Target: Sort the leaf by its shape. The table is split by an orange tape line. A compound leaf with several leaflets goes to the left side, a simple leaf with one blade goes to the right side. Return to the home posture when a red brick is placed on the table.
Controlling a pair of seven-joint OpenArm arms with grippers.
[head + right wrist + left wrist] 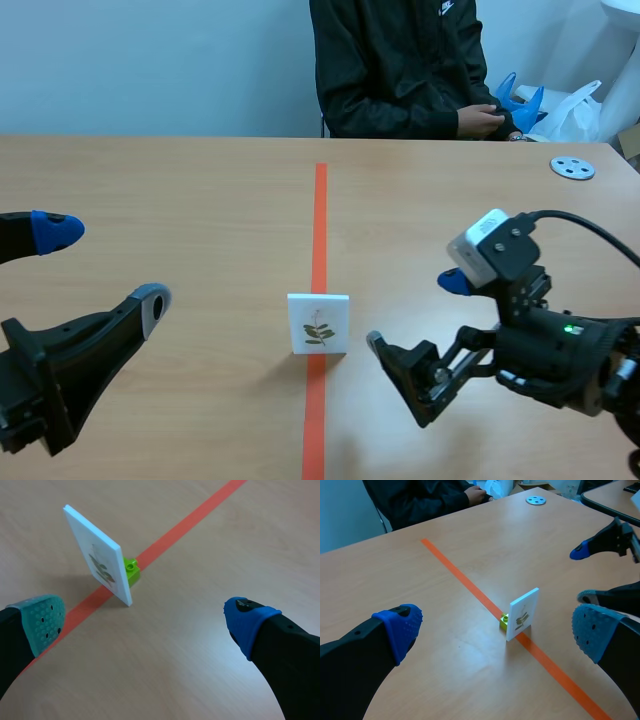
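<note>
A small white card (318, 323) stands up on the desk (180, 200), in the lower middle of the scene view. It sits right on the orange tape line (320, 220). A little leaf is printed on it. The leaf looks like a twig with several small leaves, so I think it belongs on the left side.

Behind the card is a small green brick (131, 570). The brick touches the back of the card and seems to hold it up.

The card looks thin, flat and stiff. I think it is very light and a bit smooth, so it could slip. It could also fall over from a small bump, because its foot is so tiny.

A good place to take hold may be low down, with one finger on the front of the card and one behind the brick. Then card and brick should come up together. Pinching only the top could tip the card off its brick.

The left hand (103, 266) is at the lower left of the scene view, spread wide and holding nothing. The right hand (415, 312) is at the lower right, near the card. It is spread wide too, and it is empty.
</note>
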